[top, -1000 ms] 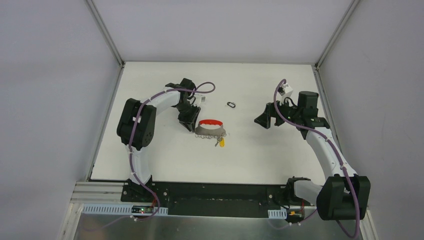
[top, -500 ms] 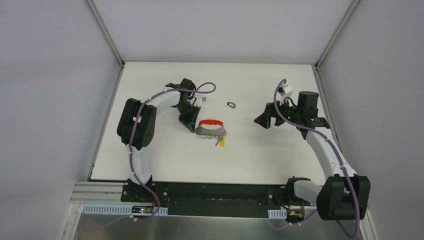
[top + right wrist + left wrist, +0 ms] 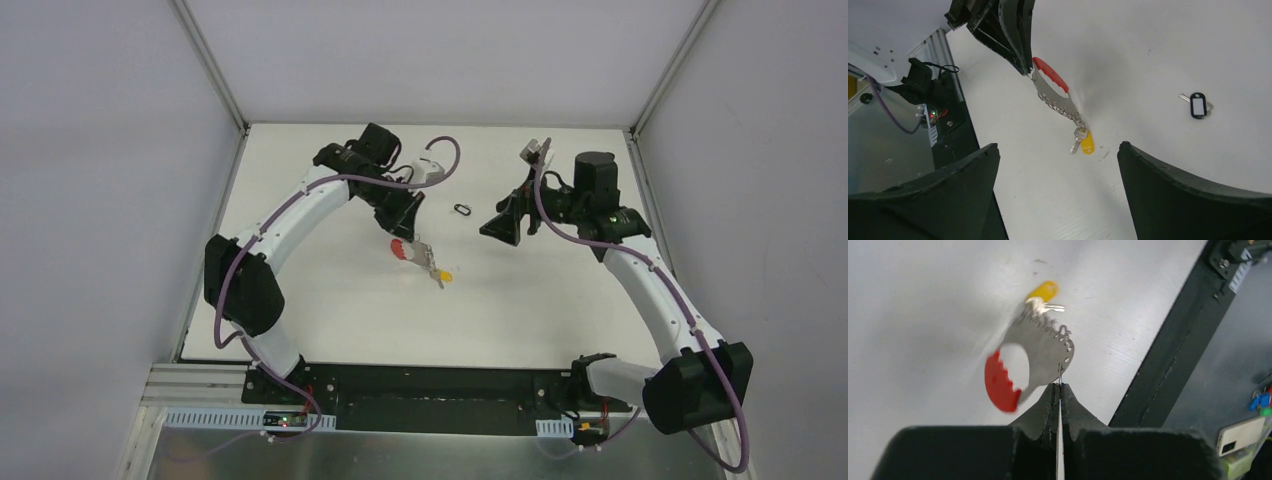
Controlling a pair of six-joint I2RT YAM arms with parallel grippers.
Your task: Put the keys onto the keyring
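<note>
A flat white table top sits boxed in by pale grey wall panels, which meet at slanting aluminium frame posts in the far corners. Along the near edge runs a black mounting rail. A white slotted cable duct lies just in front of it, with a brushed metal sheet below. A small circuit board showing a red light sits beside the rail. Beyond the table's edge, a white phone-like slab lies near small blue and green objects, too blurred to identify.
</note>
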